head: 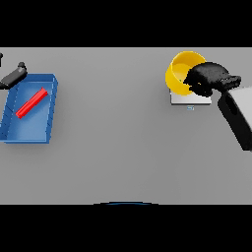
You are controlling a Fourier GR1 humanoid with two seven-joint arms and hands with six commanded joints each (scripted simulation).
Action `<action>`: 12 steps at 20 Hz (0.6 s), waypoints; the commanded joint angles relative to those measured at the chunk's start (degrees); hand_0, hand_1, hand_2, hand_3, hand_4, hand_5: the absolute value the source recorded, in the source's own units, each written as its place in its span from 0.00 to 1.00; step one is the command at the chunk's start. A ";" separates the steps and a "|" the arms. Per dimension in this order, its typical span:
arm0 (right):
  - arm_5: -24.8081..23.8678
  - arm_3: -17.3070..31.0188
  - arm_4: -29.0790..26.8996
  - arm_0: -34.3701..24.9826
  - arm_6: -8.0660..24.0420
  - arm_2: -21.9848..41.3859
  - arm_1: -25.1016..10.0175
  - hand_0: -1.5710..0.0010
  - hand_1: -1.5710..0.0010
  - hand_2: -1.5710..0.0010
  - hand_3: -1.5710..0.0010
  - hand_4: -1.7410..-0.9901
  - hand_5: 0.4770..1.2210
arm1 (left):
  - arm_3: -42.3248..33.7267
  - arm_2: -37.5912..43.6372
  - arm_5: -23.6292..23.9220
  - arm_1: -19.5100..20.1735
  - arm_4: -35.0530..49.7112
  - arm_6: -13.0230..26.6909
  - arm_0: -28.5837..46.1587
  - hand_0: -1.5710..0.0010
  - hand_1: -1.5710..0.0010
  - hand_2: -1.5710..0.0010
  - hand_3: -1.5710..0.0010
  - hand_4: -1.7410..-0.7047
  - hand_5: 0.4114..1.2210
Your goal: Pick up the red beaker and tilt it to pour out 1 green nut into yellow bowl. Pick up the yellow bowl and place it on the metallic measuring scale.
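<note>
From the head view, the grey bench (123, 147) carries few things. Near its far right corner is one yellow bowl (180, 69), held above one metallic measuring scale (189, 100), a flat pale square of which only the near edge and a small mark on its front show under the bowl. The bowl leans a little, its open mouth turned up and toward the far edge. Whether a green nut lies inside cannot be told; the inner wall that shows is plain yellow.

The right hand (209, 78) comes in from the right side on its black and light grey arm and covers the bowl's right rim. Its dark fingers (196, 82) curl over that rim and pinch the bowl's wall, so the hand grips the bowl. The hand hides the right part of both bowl and scale.

Near the far left corner lies one blue tray (51, 101), an open box set a little askew. Inside it lies one red beaker (31, 103), on its side, running diagonally from the near left toward the far right of the tray. The left hand (14, 76) shows at the left edge, just beyond the tray's far left corner; whether its fingers are open or closed cannot be told.

Between the tray and the scale nothing stands in the way.
</note>
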 commanded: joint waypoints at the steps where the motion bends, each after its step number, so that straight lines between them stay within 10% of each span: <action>1: -0.63 1.40 0.37 -0.44 -0.13 0.23 0.38 0.03 0.10 0.06 0.04 0.02 1.00 | -0.45 -0.05 0.06 0.34 -0.06 0.56 -0.13 1.00 1.00 1.00 1.00 0.88 0.44; 12: -3.18 10.62 0.60 -2.16 -2.40 0.15 0.98 0.10 0.22 0.11 0.02 0.02 1.00 | 1.26 -0.23 -0.52 -0.32 -0.36 1.12 -0.92 1.00 1.00 1.00 1.00 0.87 0.44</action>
